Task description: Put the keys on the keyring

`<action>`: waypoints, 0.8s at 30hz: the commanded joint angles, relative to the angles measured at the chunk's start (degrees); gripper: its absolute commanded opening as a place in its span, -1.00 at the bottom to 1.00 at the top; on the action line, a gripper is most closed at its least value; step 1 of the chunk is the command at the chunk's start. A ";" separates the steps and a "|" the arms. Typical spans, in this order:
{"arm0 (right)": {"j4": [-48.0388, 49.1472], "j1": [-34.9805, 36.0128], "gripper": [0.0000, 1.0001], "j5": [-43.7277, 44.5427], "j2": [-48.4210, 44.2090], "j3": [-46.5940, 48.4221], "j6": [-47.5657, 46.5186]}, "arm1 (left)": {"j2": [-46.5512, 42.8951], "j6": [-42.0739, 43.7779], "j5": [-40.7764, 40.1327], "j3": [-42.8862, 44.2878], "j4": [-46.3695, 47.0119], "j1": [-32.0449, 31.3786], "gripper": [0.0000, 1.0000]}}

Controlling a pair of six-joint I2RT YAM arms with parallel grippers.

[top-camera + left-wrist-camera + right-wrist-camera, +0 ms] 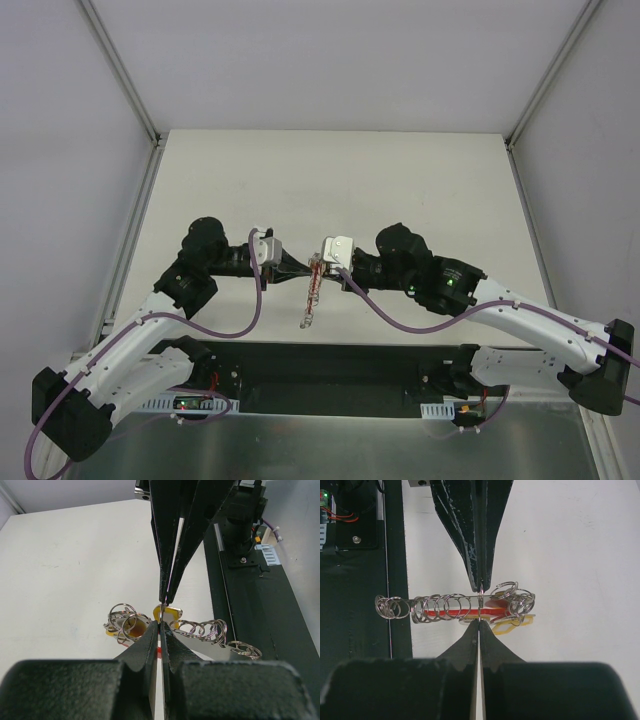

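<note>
The keyring (312, 292), a chain of silver rings with a red band, hangs above the table between both grippers. My left gripper (303, 268) and right gripper (323, 270) meet tip to tip, each shut on one thin ring of the keyring, seen edge-on. In the left wrist view my left gripper (160, 623) pinches the ring just below a yellow-headed key (171, 613); ring chain (202, 629) trails right. In the right wrist view my right gripper (479, 622) holds the same ring under the red band (451, 613), with yellow key heads (512, 625) hanging among the rings at right.
The white table (330, 180) stretches behind the arms, with walls on both sides. A black base strip (340, 372) with cables and electronics runs along the near edge, under the hanging end of the chain.
</note>
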 commanded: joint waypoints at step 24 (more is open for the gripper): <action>1.63 0.36 -0.98 -0.26 -0.70 2.05 0.60 | -0.79 -0.46 1.11 0.14 4.05 -0.51 -1.00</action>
